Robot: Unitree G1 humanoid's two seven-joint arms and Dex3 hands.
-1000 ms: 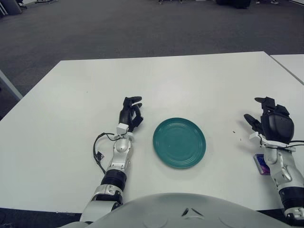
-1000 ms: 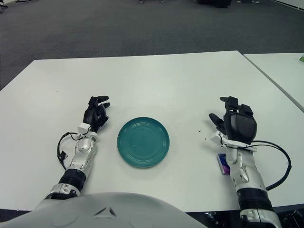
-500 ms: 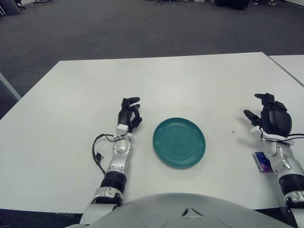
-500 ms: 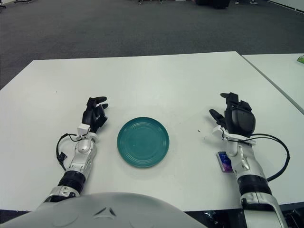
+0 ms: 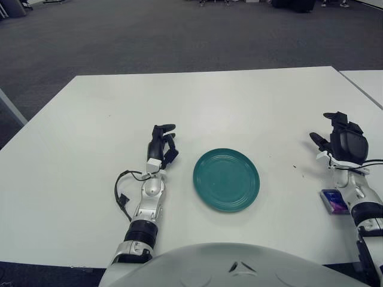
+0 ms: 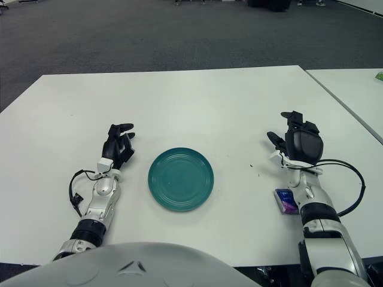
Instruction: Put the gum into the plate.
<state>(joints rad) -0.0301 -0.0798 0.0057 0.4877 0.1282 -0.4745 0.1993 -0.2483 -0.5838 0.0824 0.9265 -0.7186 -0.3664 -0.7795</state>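
The gum packet (image 6: 286, 201) lay on the white tabletop (image 6: 197, 101) beside the right wrist, ungrasped, the right hand (image 6: 297, 145) empty with fingers loosely spread (left hand (image 6: 117, 145) idle beside the empty teal plate (image 6: 181, 179)).

Smooth matt white laminate table (image 5: 239, 101). Round teal plate (image 5: 226, 179), glazed ceramic look, faint sheen, concentric ridges. Small purple-blue gum pack (image 6: 286, 201), glossy printed wrapper. Left hand (image 5: 162, 144) and right hand (image 6: 297, 143) in matt black plastic, silvery metal-and-plastic forearms. Dark grey rough carpet floor (image 5: 149, 36).
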